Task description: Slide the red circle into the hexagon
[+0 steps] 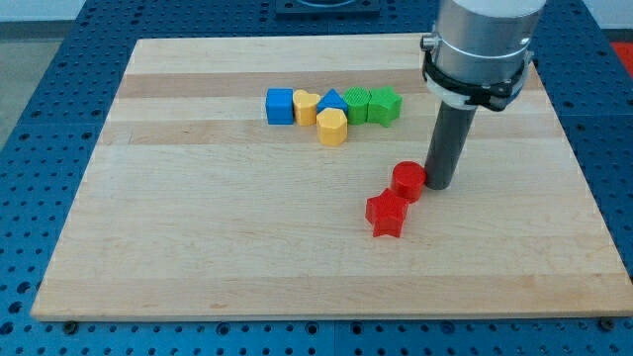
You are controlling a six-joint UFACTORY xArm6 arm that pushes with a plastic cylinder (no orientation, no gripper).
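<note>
The red circle (407, 180) lies right of the board's middle. My tip (441, 185) stands just at its right side, touching or nearly touching it. A red star-like block (387, 214) sits just below-left of the red circle, touching it. The yellow hexagon (332, 127) lies up and to the left of the red circle, below a row of blocks.
A row near the view's top holds a blue cube (280, 106), a yellow block (306, 107), a blue triangle (333, 100), and two green blocks (358, 104) (385, 105). The wooden board (198, 247) rests on a blue perforated table.
</note>
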